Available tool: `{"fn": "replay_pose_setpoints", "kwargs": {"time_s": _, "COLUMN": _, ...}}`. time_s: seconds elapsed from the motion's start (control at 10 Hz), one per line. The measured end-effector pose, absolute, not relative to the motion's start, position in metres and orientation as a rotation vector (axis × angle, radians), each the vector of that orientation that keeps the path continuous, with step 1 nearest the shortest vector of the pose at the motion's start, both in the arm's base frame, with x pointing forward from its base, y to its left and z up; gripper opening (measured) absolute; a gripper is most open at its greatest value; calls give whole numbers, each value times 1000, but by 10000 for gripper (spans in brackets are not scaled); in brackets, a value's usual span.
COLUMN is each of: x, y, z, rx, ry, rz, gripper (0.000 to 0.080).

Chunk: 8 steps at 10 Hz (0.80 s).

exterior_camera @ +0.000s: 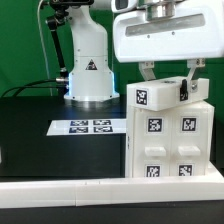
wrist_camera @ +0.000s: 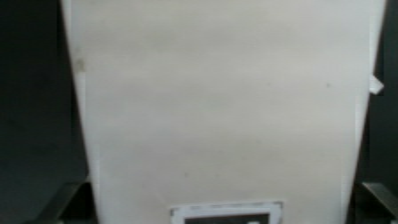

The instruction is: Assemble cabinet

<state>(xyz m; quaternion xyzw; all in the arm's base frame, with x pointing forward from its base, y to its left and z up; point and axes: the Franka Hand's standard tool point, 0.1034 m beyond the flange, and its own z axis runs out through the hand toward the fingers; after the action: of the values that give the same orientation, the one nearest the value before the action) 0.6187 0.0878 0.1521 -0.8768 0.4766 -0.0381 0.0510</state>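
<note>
The white cabinet (exterior_camera: 171, 138) stands at the exterior view's right on the black table, its front faces marked with several black-and-white tags. A tagged top piece (exterior_camera: 152, 96) sits on it. My gripper (exterior_camera: 169, 84) comes down from above, and its two fingers (exterior_camera: 147, 73) straddle that top piece, touching its sides. In the wrist view a broad white panel of the cabinet (wrist_camera: 214, 100) fills the picture, with a tag (wrist_camera: 226, 213) at its near edge. My gripper (wrist_camera: 222, 208) shows only as dark fingertips (wrist_camera: 71, 203) pressed to the panel's two sides.
The marker board (exterior_camera: 88, 126) lies flat on the black table in the middle. The white robot base (exterior_camera: 88, 72) with a triangular warning sticker stands behind it. A white ledge (exterior_camera: 60, 197) runs along the table's front edge. A green backdrop closes the back.
</note>
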Motion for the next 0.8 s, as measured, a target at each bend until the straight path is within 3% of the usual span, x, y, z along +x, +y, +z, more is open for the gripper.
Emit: {"fn": "replay_pose_setpoints", "kwargs": {"time_s": 0.8, "x": 620, "y": 87, "z": 150, "rx": -2069, "ry": 2118, "rz": -7, "gripper": 560}}
